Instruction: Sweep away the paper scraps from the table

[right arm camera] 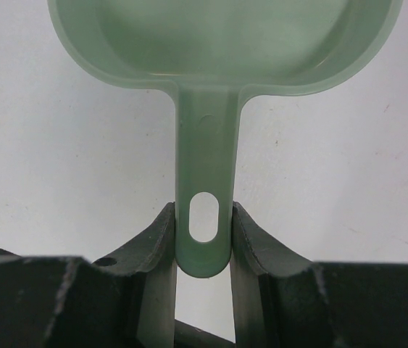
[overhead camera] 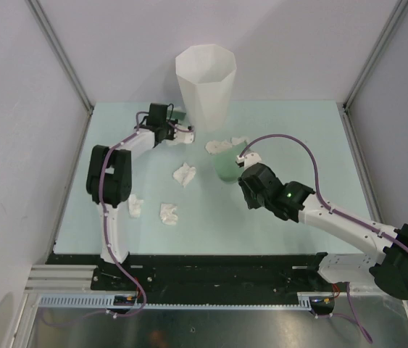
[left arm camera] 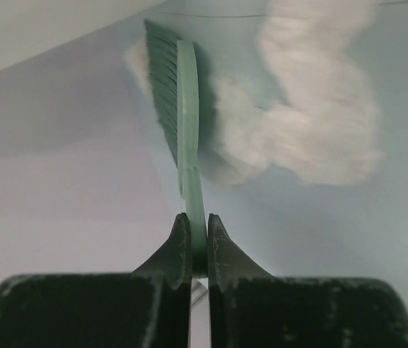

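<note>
Several crumpled white paper scraps lie on the mint-green table [overhead camera: 298,217]: one [overhead camera: 184,174] in the middle, two [overhead camera: 169,213] [overhead camera: 135,205] nearer on the left, one [overhead camera: 222,145] by the bin's foot. My left gripper [overhead camera: 183,131] is shut on the handle of a green brush [left arm camera: 185,109]. The bristles sit beside a blurred wad [left arm camera: 312,123] in the left wrist view. My right gripper [overhead camera: 242,176] is shut on the handle of a pale green dustpan [overhead camera: 227,168]. The pan [right arm camera: 218,43] looks empty in the right wrist view.
A tall white faceted bin [overhead camera: 205,83] stands at the back centre, just behind the brush and dustpan. Grey walls enclose the table on the left, back and right. A black rail [overhead camera: 211,272] runs along the near edge.
</note>
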Motion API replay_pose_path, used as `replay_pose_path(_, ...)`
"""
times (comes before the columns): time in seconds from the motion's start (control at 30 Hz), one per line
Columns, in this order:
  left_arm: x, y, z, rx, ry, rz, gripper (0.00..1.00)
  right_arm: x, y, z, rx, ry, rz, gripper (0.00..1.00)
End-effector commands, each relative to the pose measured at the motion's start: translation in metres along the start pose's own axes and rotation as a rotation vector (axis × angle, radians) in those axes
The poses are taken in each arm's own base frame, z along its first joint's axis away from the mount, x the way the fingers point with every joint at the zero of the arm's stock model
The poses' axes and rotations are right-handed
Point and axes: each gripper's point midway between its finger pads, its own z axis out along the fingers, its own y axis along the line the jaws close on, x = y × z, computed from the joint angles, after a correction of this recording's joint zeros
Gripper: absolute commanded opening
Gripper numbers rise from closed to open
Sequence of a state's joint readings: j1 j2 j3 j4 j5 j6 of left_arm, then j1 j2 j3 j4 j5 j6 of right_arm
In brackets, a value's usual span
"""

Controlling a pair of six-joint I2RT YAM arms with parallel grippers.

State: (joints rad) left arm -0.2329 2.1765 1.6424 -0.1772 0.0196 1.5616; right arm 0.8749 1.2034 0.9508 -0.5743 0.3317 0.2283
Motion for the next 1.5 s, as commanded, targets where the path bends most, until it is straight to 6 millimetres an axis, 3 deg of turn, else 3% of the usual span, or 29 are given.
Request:
replay_pose_path(0.0,-0.023,-0.067,-0.052,0.212,-0.088,0.002,0.0,0.0,0.0,-0.005,0.0,0.0,0.015,0.0)
replay_pose_path(0.03,-0.027,-0.074,-0.061,0.222,-0.1,-0.01,0.0,0.003,0.0,-0.002,0.003,0.016,0.013,0.0)
replay_pose_path(0.07,-0.031,-0.102,-0.069,0.282,-0.107,-0.021,0.0,0.006,0.001,0.0,0.005,0.028,0.018,0.0)
replay_pose_path(0.1,-0.039,-0.1,-0.086,0.269,-0.131,-0.04,0.0,0.008,0.003,0.002,-0.003,0.038,0.02,0.0)
replay_pose_path(0.13,-0.044,-0.112,-0.094,0.297,-0.143,-0.052,0.0,0.011,0.005,0.004,-0.008,0.053,0.023,0.0)
replay_pose_path(0.17,-0.048,-0.134,-0.102,0.343,-0.156,-0.068,0.0,0.017,0.007,0.008,-0.011,0.083,0.018,0.0)
replay_pose_path(0.3,-0.066,-0.143,-0.141,0.349,-0.221,-0.208,0.0,0.04,0.019,0.013,-0.042,0.175,0.024,0.0)
replay_pose_path(0.43,-0.081,-0.11,-0.174,0.273,-0.284,-0.393,0.0,0.059,0.032,0.011,-0.078,0.219,0.036,0.0)
replay_pose_path(0.6,-0.085,-0.042,-0.22,0.1,-0.31,-0.658,0.0,0.077,0.05,0.004,-0.103,0.247,0.004,0.0)
replay_pose_path(0.63,-0.084,-0.032,-0.228,0.071,-0.314,-0.694,0.0,0.081,0.052,0.003,-0.099,0.255,0.004,0.0)
replay_pose_path(0.67,-0.083,-0.013,-0.25,0.006,-0.325,-0.756,0.0,0.084,0.051,0.002,-0.093,0.261,0.001,0.0)
replay_pose_path(0.73,-0.078,-0.005,-0.271,-0.027,-0.308,-0.82,0.0,0.088,0.052,0.0,-0.086,0.258,-0.012,0.0)
replay_pose_path(0.8,-0.057,0.005,-0.295,-0.082,-0.244,-0.91,0.0,0.091,0.052,0.001,-0.084,0.254,-0.008,0.0)
replay_pose_path(0.83,-0.047,-0.005,-0.3,-0.065,-0.194,-0.935,0.0,0.092,0.053,0.0,-0.091,0.25,-0.008,0.0)
replay_pose_path(0.93,0.012,-0.031,-0.323,-0.144,0.094,-1.013,0.0,0.091,0.055,0.002,-0.105,0.234,-0.008,0.0)
replay_pose_path(1.0,0.042,-0.065,-0.346,-0.135,0.286,-1.028,0.0,0.092,0.054,0.002,-0.106,0.234,-0.02,0.0)
replay_pose_path(1.03,0.049,-0.077,-0.354,-0.122,0.332,-1.03,0.0,0.091,0.054,0.003,-0.104,0.233,-0.022,0.0)
replay_pose_path(1.13,0.066,-0.138,-0.373,-0.004,0.488,-1.057,0.0,0.093,0.056,0.003,-0.111,0.24,-0.022,0.0)
replay_pose_path(1.27,0.053,-0.202,-0.373,0.21,0.531,-1.077,0.0,0.095,0.056,0.002,-0.117,0.244,-0.022,0.0)
replay_pose_path(1.33,0.03,-0.228,-0.365,0.35,0.47,-1.131,0.0,0.099,0.056,-0.001,-0.122,0.253,-0.032,0.0)
replay_pose_path(1.47,-0.006,-0.253,-0.352,0.557,0.367,-1.174,0.0,0.104,0.056,-0.009,-0.128,0.265,-0.025,0.0)
